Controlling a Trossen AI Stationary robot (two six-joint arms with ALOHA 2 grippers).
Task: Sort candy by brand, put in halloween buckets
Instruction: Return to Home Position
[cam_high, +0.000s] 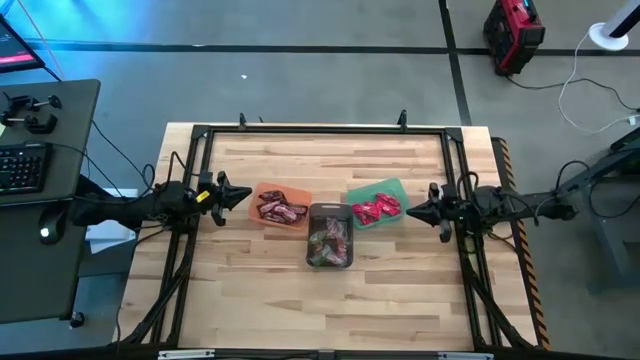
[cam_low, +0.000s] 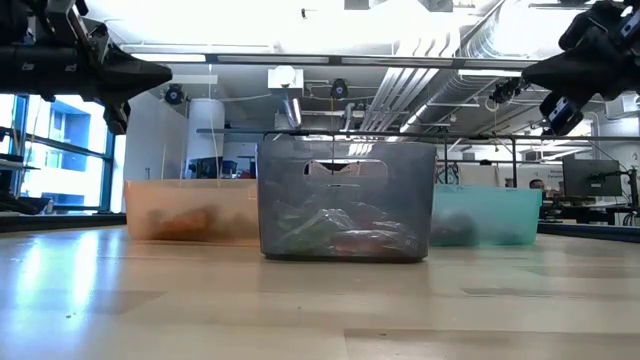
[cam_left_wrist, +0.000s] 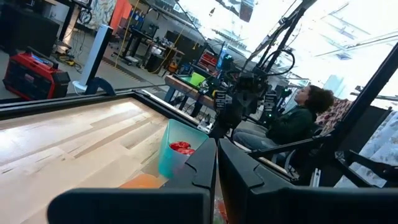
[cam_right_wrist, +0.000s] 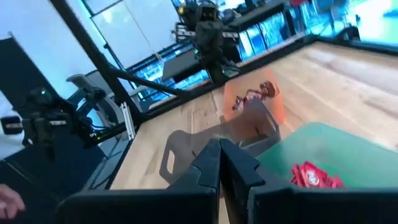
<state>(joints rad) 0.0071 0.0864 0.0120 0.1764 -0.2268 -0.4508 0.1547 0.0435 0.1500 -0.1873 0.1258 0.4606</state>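
Three buckets stand in a row on the table's middle. The orange bucket (cam_high: 281, 206) holds dark brown bars, the dark grey rectangular bucket (cam_high: 329, 236) holds mixed small pieces, and the green bucket (cam_high: 377, 203) holds red-wrapped candy (cam_high: 375, 209). My left gripper (cam_high: 243, 194) hovers shut, raised off the table, just left of the orange bucket. My right gripper (cam_high: 411, 211) hovers shut, also raised, just right of the green bucket. In the low view the grey bucket (cam_low: 346, 200) stands nearest, with the orange bucket (cam_low: 190, 211) and green bucket (cam_low: 485, 216) behind it.
A black metal frame (cam_high: 320, 131) runs round the table's edges. Bare wooden table top (cam_high: 330, 300) lies on the near side of the buckets and on their far side too. A seated person (cam_left_wrist: 298, 118) shows beyond the table's right edge in the left wrist view.
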